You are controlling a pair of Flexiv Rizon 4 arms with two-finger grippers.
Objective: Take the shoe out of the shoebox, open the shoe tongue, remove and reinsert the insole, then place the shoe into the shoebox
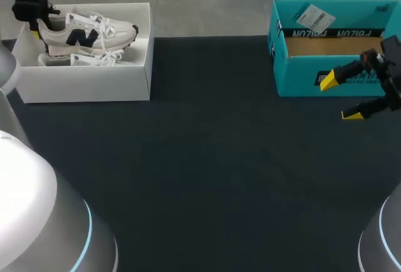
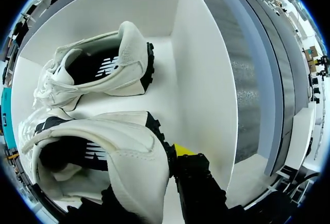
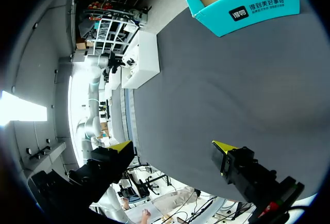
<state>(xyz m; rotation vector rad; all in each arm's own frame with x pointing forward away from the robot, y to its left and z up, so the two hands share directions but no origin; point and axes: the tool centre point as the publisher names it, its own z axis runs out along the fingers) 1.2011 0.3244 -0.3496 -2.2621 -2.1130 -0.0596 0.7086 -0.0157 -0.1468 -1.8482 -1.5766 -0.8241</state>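
Broadly, dark table (image 1: pixel 213 159) bears white shoebox (image 1: pixel 88 87) and teal box (image 1: pixel 301 74).

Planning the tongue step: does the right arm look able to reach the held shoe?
Probably not yet: the right gripper sits by the teal box, across the table from the shoe.

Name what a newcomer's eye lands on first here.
A white lace-up sneaker with a navy logo is gripped at its heel by the left gripper, over the open white shoebox at far left. Opposite, a teal cardboard box stands far right, with the right gripper open in front of it.
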